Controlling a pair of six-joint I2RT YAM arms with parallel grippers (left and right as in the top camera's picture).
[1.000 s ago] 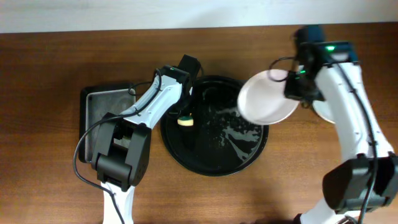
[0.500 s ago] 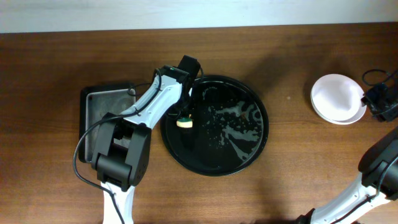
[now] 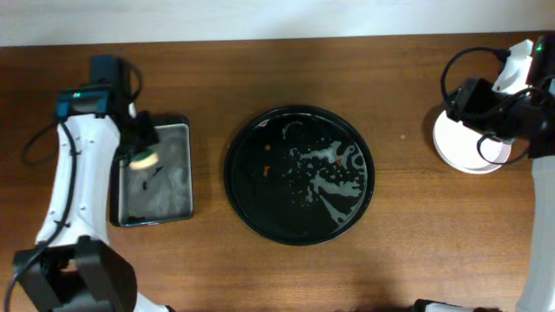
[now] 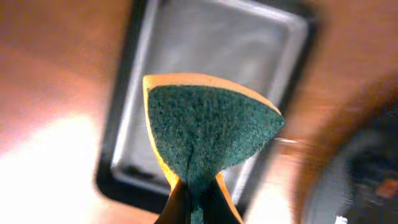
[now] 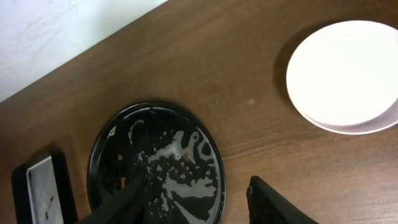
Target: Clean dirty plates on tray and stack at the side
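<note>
A: Where are the plates point(image 5: 342, 71)?
B: Stacked on the table point(image 3: 408, 251) at the right, well apart from the tray point(image 3: 251, 201). The right end effector point(image 5: 196, 208) is half open, empty.
A: And the left end effector point(image 4: 198, 205)?
B: It pinches a sponge point(image 4: 208, 130) above the small metal tray point(image 3: 173, 186).

White links point(image 3: 71, 178), black joints point(image 3: 102, 73), black cables point(image 3: 33, 144).

Plate stack point(image 3: 460, 149) partly under the right arm point(image 3: 520, 68); motion-blurred metal tray point(image 4: 217, 56) behind the sponge point(image 4: 208, 134).
</note>
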